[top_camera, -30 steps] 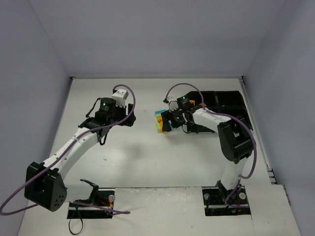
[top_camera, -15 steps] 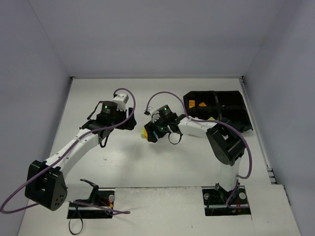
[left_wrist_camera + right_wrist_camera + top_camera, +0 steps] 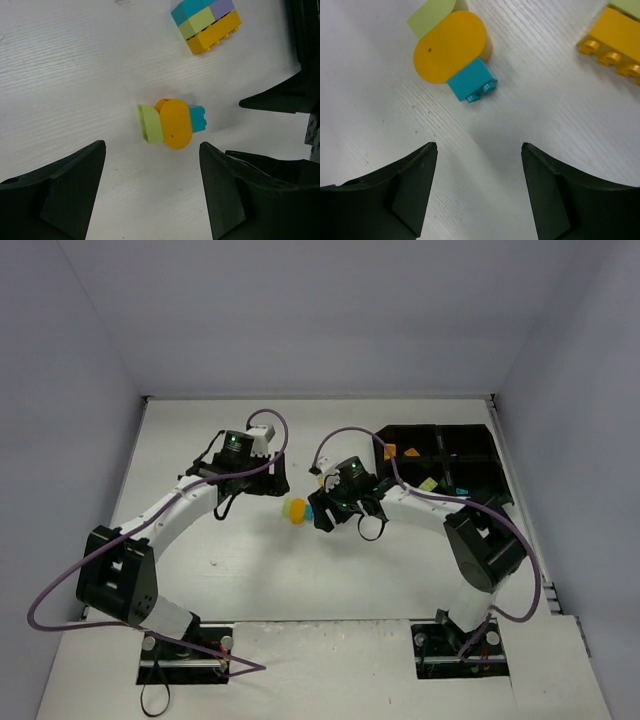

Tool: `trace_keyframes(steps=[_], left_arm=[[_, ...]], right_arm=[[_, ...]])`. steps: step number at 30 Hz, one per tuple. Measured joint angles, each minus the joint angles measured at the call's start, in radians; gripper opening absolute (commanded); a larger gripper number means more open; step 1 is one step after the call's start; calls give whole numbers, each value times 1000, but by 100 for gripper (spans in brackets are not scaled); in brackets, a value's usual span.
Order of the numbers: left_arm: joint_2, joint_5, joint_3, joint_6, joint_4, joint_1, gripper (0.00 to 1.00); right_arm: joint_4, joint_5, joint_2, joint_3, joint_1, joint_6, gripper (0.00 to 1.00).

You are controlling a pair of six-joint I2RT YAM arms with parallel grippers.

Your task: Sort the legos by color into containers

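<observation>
Right tool [image 3: 478, 146], legos [image 3: 452, 52] just ahead

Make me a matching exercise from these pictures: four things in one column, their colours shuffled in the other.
Things:
1. oval piece
2. studded brick touching the oval piece
3. slab on the oval piece's other side
4. tray

Colours:
A. black
B. yellow-green
C. orange
D. cyan

Pairs: 1-C, 2-D, 3-B, 4-A
</observation>
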Motion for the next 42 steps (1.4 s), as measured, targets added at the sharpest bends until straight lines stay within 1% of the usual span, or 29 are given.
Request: trace_keyframes(steps=[6, 9, 12, 16, 19, 25, 28, 33, 42], left_arm=[[63, 8, 57, -108, -19, -21, 70], [111, 29, 74, -91, -28, -37, 70], [144, 68, 76, 28, -40, -45, 70], [174, 134, 123, 266, -95, -45, 70], [214, 199, 198, 450, -132, -44, 70], [349, 298, 364, 725, -241, -48, 70], [406, 317, 400, 806, -291, -56, 70], [423, 321, 365, 896, -323, -83, 70], [410, 303, 257, 959, -277, -128, 70]], right_arm=[[-2, 39, -112, -66, -51, 37, 64], [-5, 45, -149, -90, -85, 46, 64], [-7, 46, -181, -111, -113, 46, 64], [-8, 43, -211, -132, -122, 46, 64], [-9, 35, -227, -147, -122, 46, 64], [-17, 27, -252, -163, -122, 46, 64], [-18, 27, -270, -172, -122, 46, 64], [-23, 27, -298, -198, -126, 46, 64], [-30, 27, -319, -217, -134, 49, 64]])
